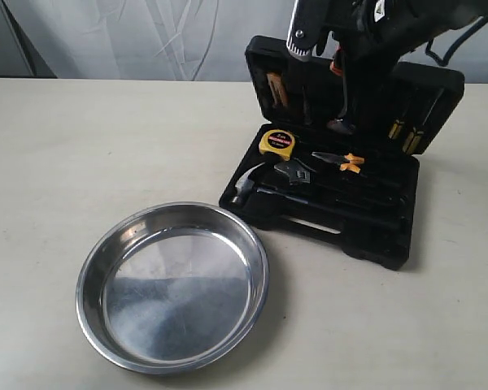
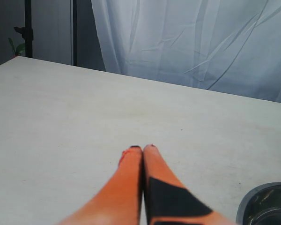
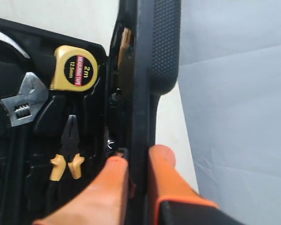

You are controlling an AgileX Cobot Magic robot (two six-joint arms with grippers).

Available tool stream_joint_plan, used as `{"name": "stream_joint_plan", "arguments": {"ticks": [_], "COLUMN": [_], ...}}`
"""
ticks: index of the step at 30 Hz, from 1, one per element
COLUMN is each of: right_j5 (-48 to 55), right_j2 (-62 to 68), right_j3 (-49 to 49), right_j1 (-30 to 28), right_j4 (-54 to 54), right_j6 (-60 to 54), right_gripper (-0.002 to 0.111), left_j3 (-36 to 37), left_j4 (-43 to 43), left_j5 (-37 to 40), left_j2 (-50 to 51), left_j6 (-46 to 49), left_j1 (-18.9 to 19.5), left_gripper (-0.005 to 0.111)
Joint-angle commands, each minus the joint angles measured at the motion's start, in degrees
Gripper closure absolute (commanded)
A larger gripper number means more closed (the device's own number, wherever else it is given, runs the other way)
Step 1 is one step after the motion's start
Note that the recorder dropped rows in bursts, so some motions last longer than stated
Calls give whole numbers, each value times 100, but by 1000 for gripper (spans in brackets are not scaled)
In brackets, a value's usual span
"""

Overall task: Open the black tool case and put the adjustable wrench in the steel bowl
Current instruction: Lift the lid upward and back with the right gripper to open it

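Observation:
The black tool case (image 1: 342, 236) lies open on the table with its lid (image 1: 439, 93) standing upright. In the base, between hammer and pliers, lies the adjustable wrench (image 1: 295, 172), silver head showing (image 3: 21, 105). My right gripper (image 1: 342, 120) reaches down from above and is shut on the lid's edge (image 3: 139, 157), one finger inside and one outside. The steel bowl (image 1: 172, 284) sits empty in front of the case; its rim (image 2: 267, 204) shows in the left wrist view. My left gripper (image 2: 143, 149) is shut on nothing above bare table, out of the exterior view.
The case base also holds a yellow tape measure (image 1: 277, 143), a claw hammer (image 1: 248, 185) and orange-handled pliers (image 1: 342, 160). Yellow-handled screwdrivers (image 1: 407, 134) sit in the lid. A white curtain (image 2: 201, 37) hangs behind the table.

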Motion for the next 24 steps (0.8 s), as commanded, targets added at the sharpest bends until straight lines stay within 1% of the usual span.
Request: {"name": "stream_joint_plan", "arguments": {"ticks": [1,12,16,20,21,24], "right_j5": [-752,-2142,-2694,-3012,-3059,-3094], "right_j2": [105,566,850,1012,1031,1043], "right_j3": [-37,-37,-37,-37,-37,-136], "right_j1": [-183,-1086,-1286,-1387,-1410,-1500], "right_j4": [-198,-195,-195,-48,128,787], "right_j6": [-21,-21,-21,-21,-21,-21], "right_gripper": [109,109,109,109,107,89], "left_j3": [-12,-12,-12,-12,-12,-12], "left_j4": [26,26,26,26,26,26], "left_j5": [-48,-48,-48,-48,-48,-59], "left_j2": [29,29,29,29,29,29], "left_j6": [-25,-25,-25,-25,-25,-25], "left_j1": [-37,-37,-37,-37,-37,-37], "left_gripper": [106,106,106,106,106,106]}}
